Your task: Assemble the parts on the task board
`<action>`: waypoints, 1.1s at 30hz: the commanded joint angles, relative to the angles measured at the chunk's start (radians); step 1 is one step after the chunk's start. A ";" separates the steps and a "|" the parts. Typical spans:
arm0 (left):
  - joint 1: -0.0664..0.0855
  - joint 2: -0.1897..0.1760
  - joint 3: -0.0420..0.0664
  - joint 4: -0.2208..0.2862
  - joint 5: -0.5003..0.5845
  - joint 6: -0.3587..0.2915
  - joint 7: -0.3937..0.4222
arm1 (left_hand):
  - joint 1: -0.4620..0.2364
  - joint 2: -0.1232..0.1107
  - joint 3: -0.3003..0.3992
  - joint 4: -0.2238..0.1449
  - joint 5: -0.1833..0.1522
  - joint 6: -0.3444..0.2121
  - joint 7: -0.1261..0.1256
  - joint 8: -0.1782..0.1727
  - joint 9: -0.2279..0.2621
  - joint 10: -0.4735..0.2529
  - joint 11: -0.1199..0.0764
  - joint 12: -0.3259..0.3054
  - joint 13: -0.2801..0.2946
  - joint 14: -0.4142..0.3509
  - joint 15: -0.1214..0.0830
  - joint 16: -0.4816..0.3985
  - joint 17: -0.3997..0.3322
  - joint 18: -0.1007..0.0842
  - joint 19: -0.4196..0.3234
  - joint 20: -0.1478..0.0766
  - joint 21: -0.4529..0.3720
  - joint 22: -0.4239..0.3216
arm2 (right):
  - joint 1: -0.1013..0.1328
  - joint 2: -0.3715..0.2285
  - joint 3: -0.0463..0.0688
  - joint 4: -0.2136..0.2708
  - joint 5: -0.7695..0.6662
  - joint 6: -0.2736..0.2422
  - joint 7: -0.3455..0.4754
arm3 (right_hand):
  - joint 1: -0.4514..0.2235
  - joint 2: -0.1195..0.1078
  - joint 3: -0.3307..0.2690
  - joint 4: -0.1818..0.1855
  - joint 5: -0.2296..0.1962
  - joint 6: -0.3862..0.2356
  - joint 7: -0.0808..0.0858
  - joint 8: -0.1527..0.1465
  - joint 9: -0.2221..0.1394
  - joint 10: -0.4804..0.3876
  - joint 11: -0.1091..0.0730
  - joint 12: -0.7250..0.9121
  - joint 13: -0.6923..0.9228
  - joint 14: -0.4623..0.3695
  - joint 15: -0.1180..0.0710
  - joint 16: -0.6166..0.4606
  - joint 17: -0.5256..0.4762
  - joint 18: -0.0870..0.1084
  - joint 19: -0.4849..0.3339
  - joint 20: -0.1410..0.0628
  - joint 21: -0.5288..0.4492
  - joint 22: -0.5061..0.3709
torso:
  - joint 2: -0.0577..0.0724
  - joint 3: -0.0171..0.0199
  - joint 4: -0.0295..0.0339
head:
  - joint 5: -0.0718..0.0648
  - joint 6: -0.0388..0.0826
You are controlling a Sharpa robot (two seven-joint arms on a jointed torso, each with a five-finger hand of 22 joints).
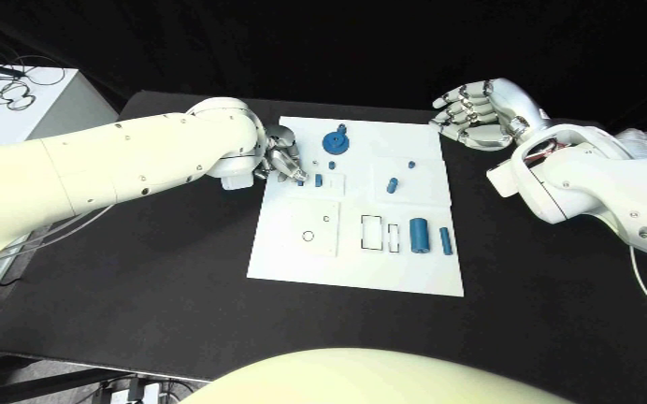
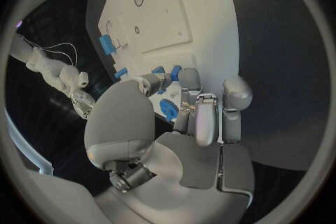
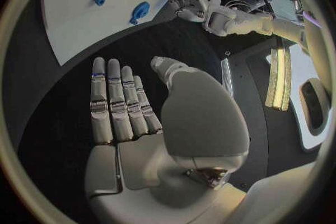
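Note:
The white task board [image 1: 357, 264] lies mid-table. My left hand [image 1: 283, 163] hangs over its far left corner, fingers curled down, tips touching a small blue peg [image 1: 299, 178] beside a second peg [image 1: 318, 180]. In the left wrist view both pegs [image 2: 175, 73] sit between thumb and fingertip [image 2: 189, 79]; whether one is pinched is unclear. A blue round gear-like part [image 1: 336, 142] [image 2: 168, 109] lies just beyond the hand. Two blue cylinders [image 1: 420, 234] stand near the board's right edge, with small blue pieces [image 1: 393, 184] mid-board. My right hand [image 1: 485, 112] [image 3: 119, 103] floats off the far right corner, fingers straight, holding nothing.
The board carries rectangular slots [image 1: 371, 233] and a small round hole [image 1: 309, 235]. A white box [image 1: 40, 105] with cables stands off the table's left rear. Bare black table [image 1: 149, 273] surrounds the board.

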 commanded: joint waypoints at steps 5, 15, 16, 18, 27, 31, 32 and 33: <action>-0.013 -0.004 -0.009 -0.005 0.011 -0.013 -0.008 | -0.050 0.004 -0.128 0.065 0.001 0.010 0.005 -0.012 -0.016 -0.016 0.009 0.004 0.002 0.063 -0.004 -0.006 0.140 -0.004 -0.006 0.005 -0.012 -0.009 | -0.001 0.000 0.000 0.000 0.006 0.008 0.012 | -0.013 0.004 -0.007 0.001 0.004 -0.005 0.022 -0.004 -0.002 0.000 0.008 -0.004 -0.003 -0.004 0.002 -0.005 -0.002 0.014 -0.008 0.000 -0.004 -0.003 | 0.001 0.0003 -0.0012 | 0.000 0.006; -0.013 -0.010 -0.001 0.006 0.014 -0.068 -0.004 | -0.093 0.011 -0.251 0.101 -0.001 0.010 0.009 -0.014 -0.021 -0.021 0.012 0.012 0.008 0.062 -0.001 -0.007 0.139 -0.002 -0.008 0.008 -0.020 -0.019 | -0.003 0.000 0.000 -0.001 0.006 0.006 0.011 | -0.018 0.008 -0.010 0.004 0.008 -0.006 0.024 -0.005 -0.004 -0.003 0.009 -0.005 -0.009 -0.007 0.004 -0.010 -0.007 0.014 -0.012 0.002 -0.004 -0.010 | 0.001 -0.0013 -0.0006 | -0.001 0.013; -0.013 -0.011 0.001 0.008 0.014 -0.074 -0.004 | -0.101 0.013 -0.262 0.101 -0.003 0.010 0.008 -0.014 -0.022 -0.021 0.012 0.013 0.008 0.062 -0.001 -0.007 0.139 -0.002 -0.007 0.008 -0.021 -0.019 | -0.003 0.000 0.000 -0.001 0.006 0.006 0.011 | -0.018 0.008 -0.010 0.004 0.008 -0.007 0.025 -0.006 -0.004 -0.003 0.010 -0.006 -0.010 -0.008 0.004 -0.011 -0.007 0.014 -0.013 0.003 -0.004 -0.011 | 0.001 -0.0012 -0.0005 | -0.002 0.014; -0.013 -0.014 0.004 0.012 0.014 -0.085 -0.003 | -0.117 0.020 -0.283 0.102 -0.010 0.011 0.007 -0.014 -0.023 -0.021 0.012 0.015 0.010 0.062 -0.001 -0.007 0.139 -0.002 -0.007 0.008 -0.021 -0.019 | -0.003 0.001 0.000 -0.001 0.006 0.005 0.011 | -0.018 0.008 -0.011 0.004 0.008 -0.007 0.025 -0.006 -0.004 -0.004 0.010 -0.006 -0.011 -0.009 0.005 -0.012 -0.008 0.014 -0.014 0.003 -0.004 -0.012 | 0.000 -0.0011 -0.0008 | -0.002 0.014; -0.013 -0.034 0.035 0.040 0.018 -0.139 0.013 | -0.124 0.023 -0.293 0.102 -0.015 0.011 0.007 -0.013 -0.024 -0.020 0.011 0.016 0.011 0.062 -0.001 -0.008 0.137 -0.001 -0.009 0.008 -0.023 -0.023 | -0.005 0.001 0.000 -0.002 0.007 0.006 0.012 | -0.019 0.009 -0.012 0.004 0.009 -0.008 0.026 -0.007 -0.005 -0.005 0.011 -0.006 -0.014 -0.011 0.006 -0.014 -0.010 0.013 -0.016 0.004 -0.004 -0.015 | 0.001 -0.0009 -0.0004 | -0.003 0.016; -0.013 -0.041 0.054 0.056 0.035 -0.171 0.050 | -0.101 0.042 -0.299 0.100 -0.004 -0.017 0.015 -0.017 -0.023 -0.057 0.019 -0.002 -0.016 0.042 0.004 -0.034 0.091 0.009 -0.048 0.011 -0.060 -0.086 | -0.008 0.002 0.000 -0.003 0.009 0.006 0.013 | -0.019 0.009 -0.012 0.004 0.009 -0.008 0.026 -0.007 -0.005 -0.005 0.011 -0.006 -0.014 -0.011 0.006 -0.014 -0.010 0.013 -0.016 0.004 -0.004 -0.015 | 0.000 -0.0007 -0.0014 | -0.004 0.020; -0.013 -0.043 0.057 0.062 0.035 -0.179 0.062 | -0.089 0.057 -0.301 0.100 -0.003 -0.039 0.025 -0.016 -0.021 -0.078 0.027 -0.001 -0.015 0.022 0.011 -0.058 0.049 0.017 -0.083 0.017 -0.093 -0.136 | -0.008 0.002 0.000 -0.003 0.010 0.007 0.014 | -0.019 0.009 -0.012 0.004 0.009 -0.008 0.026 -0.007 -0.005 -0.005 0.011 -0.006 -0.014 -0.011 0.006 -0.014 -0.010 0.013 -0.016 0.004 -0.004 -0.015 | -0.001 0.0001 -0.0014 | -0.004 0.021; -0.013 -0.044 0.059 0.065 0.033 -0.185 0.071 | -0.074 0.061 -0.306 0.100 -0.003 -0.062 0.035 -0.016 -0.020 -0.102 0.036 0.000 -0.014 -0.002 0.020 -0.084 0.004 0.028 -0.126 0.025 -0.133 -0.198 | -0.009 0.003 0.000 -0.004 0.011 0.007 0.014 | -0.020 0.009 -0.013 0.004 0.009 -0.009 0.026 -0.007 -0.005 -0.005 0.011 -0.006 -0.015 -0.011 0.006 -0.015 -0.011 0.014 -0.017 0.004 -0.004 -0.016 | 0.000 0.0011 -0.0016 | -0.006 0.021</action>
